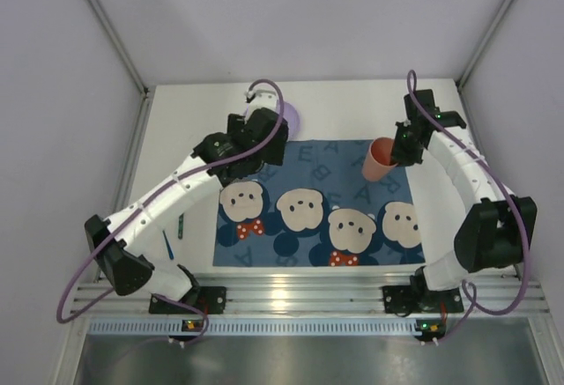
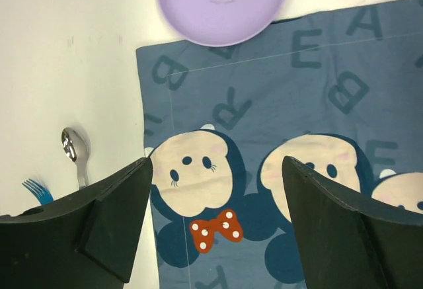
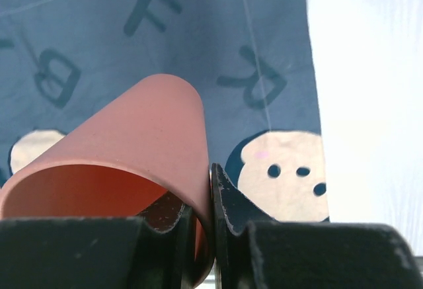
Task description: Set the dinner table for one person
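White matte table (image 1: 352, 112) spans the work area, w/ an aluminium rail at the near edge by the arm bases. Lying on it, centre-right, is a blue mouse-print placemat (image 1: 339, 160) w/ letters. Purple plate (image 2: 221, 4) sits at the mat's far-left corner, part on the mat, part on bare table. Pink cup (image 3: 145, 137) is tilted over the mat's far-right area; can't tell if it touches the cloth. Its wall at the rim is pinched by the right hand (image 3: 210, 183), one finger inside, one outside. Over the mat's far-left corner, the left hand (image 2: 217, 170) is spread wide, near the plate. Metal spoon (image 2: 76, 150) & blue fork (image 2: 36, 190) lie on the table just left of the mat, side by side.
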{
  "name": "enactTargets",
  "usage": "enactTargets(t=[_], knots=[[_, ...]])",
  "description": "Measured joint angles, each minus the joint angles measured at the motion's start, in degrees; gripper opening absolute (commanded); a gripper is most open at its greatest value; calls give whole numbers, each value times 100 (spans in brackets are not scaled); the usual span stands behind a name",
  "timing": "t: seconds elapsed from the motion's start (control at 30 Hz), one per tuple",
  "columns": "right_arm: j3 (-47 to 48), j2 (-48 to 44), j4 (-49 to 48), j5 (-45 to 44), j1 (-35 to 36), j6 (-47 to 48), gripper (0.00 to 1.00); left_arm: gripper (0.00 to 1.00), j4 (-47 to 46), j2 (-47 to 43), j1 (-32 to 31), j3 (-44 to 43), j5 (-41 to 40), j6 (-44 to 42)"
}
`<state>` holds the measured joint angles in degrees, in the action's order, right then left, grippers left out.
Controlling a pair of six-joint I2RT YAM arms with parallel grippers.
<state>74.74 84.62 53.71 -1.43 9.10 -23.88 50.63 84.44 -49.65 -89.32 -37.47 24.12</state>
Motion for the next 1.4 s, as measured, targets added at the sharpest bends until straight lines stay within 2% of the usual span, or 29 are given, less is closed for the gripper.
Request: enactTargets(t=[0.27, 0.4, 0.57, 0.63, 0.7, 0.73, 0.77, 0.87, 0.97, 1.13, 1.4], knots=[[1003, 1187, -22, -199, -227, 177, 0, 87, -798, -363, 1572, 975, 1390, -20], [1530, 1766, -72, -369, -232, 181, 0, 86, -1047, -247, 2284, 1071, 1963, -55], [1886, 2306, -72, -643, -249, 186, 2, 85, -1519, 94, 2887, 1071, 2605, -68], [1912, 2446, -70, -684, -254, 181, 10, 85, -1674, 293, 3075, 1071, 2769, -66], [1912, 2566, -55, -695, -254, 177, 23, 85, -1805, 505, 3211, 1049, 2874, -63], [1915, 2612, -50, -691, -254, 170, 30, 84, -1849, 667, 3283, 997, 2924, -63], [1915, 2636, -48, -693, -254, 155, 42, 84, -1891, 802, 3320, 942, 2962, -61], [1915, 2656, -35, -691, -254, 153, 62, 84, -2063, 1307, 3386, 638, 3086, -59], [1958, 2656, 28, -686, -254, 170, 73, 83, -2236, 1759, 3405, 332, 3167, -59], [2280, 2586, 297, -699, -254, 157, 81, 81, -2415, 2461, 3462, -138, 3263, -68], [2918, 1674, 841, -737, -254, 160, 83, 77, -2503, 3390, 3589, -671, 3254, -157]])
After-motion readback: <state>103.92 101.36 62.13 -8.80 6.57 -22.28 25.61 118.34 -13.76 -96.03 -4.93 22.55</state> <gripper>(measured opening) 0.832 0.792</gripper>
